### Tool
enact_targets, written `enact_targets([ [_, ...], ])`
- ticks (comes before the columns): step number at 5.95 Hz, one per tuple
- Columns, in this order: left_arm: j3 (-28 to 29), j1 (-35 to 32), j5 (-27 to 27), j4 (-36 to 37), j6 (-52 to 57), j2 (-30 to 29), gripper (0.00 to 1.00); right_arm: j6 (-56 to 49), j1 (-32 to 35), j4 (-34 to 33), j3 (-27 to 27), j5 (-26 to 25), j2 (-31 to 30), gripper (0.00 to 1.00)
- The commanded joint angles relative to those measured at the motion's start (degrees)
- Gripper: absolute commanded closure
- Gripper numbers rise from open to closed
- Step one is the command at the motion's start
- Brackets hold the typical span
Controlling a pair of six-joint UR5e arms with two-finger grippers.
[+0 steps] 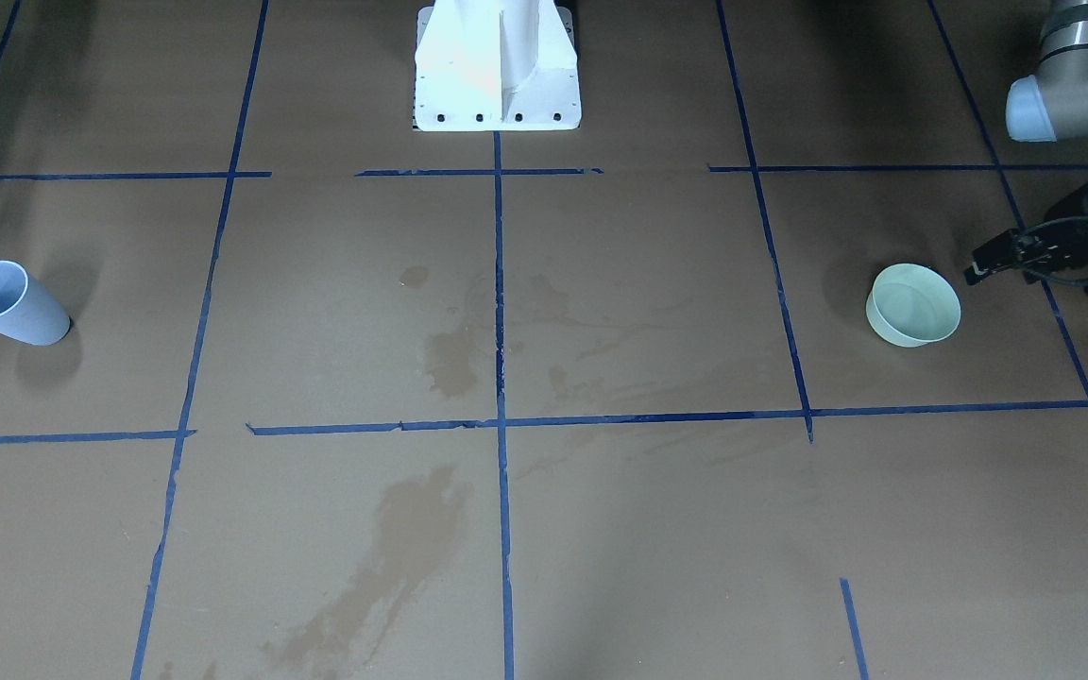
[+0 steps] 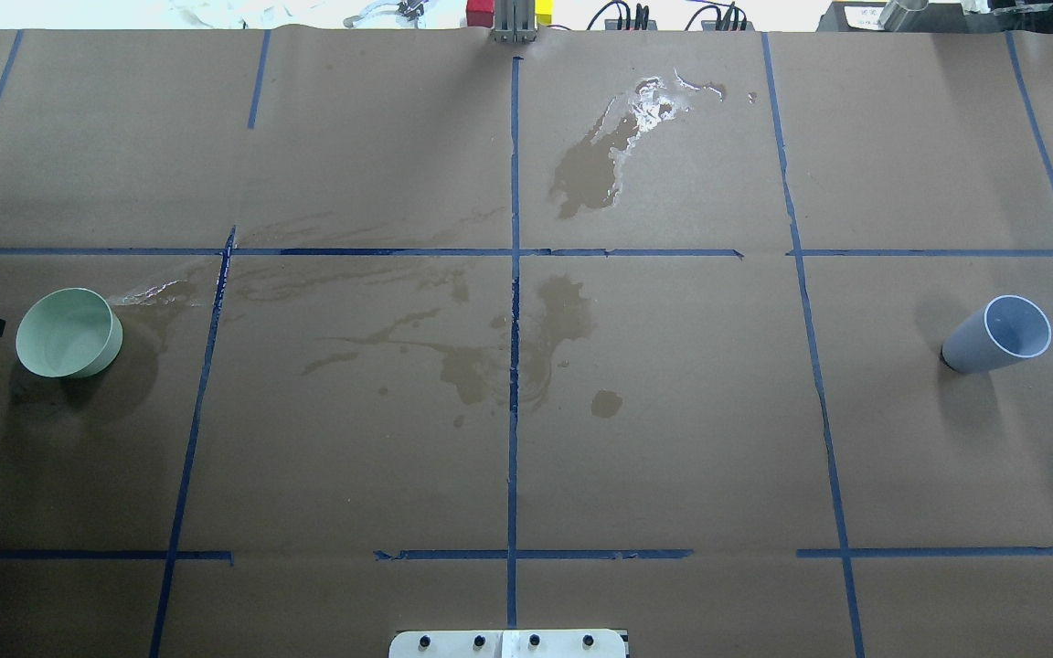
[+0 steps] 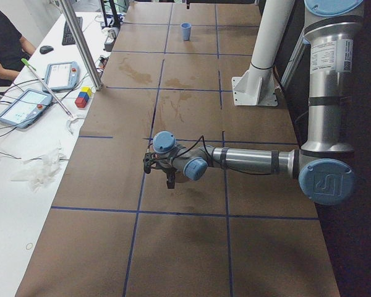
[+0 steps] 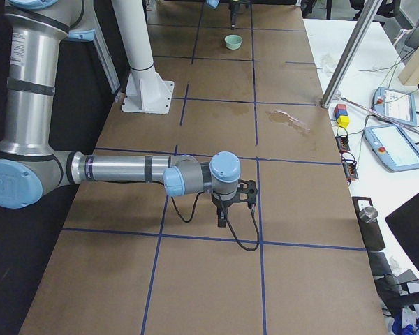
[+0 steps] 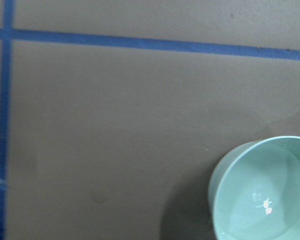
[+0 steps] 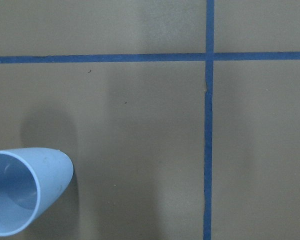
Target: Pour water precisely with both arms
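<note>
A pale green bowl (image 1: 914, 304) stands upright at my left end of the table; it also shows in the overhead view (image 2: 68, 333) and the left wrist view (image 5: 262, 192), with a small glint inside. A light blue cup (image 1: 10, 302) stands at my right end, also in the overhead view (image 2: 997, 334) and the right wrist view (image 6: 22, 190). Spilled water (image 2: 645, 102) glints on the paper. My left gripper (image 1: 1045, 269) hangs beside the bowl, apart from it, open and empty. My right gripper (image 4: 235, 213) shows only from the side, near the cup's end; it is open and empty.
Brown paper with a blue tape grid (image 2: 513, 366) covers the table, with dark wet stains (image 2: 490, 356) around the middle. The white pedestal (image 1: 497, 71) stands at the robot's edge. Tablets and coloured blocks (image 3: 82, 97) lie on the side desk beyond the table.
</note>
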Motion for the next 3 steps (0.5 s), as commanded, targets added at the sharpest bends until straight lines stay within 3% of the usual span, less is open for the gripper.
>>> enact_targets([
  [1,2.78,2.04,-0.03,-0.81,-1.47,-2.23,0.00,0.04,-0.01,-0.09,-0.03,0.06,-0.14,0.00],
  [3,5.60,3.45,-0.03,-0.81,-1.47,-4.18,0.00,-0.05,-0.01,-0.09,-0.03,0.14,-0.58,0.00],
])
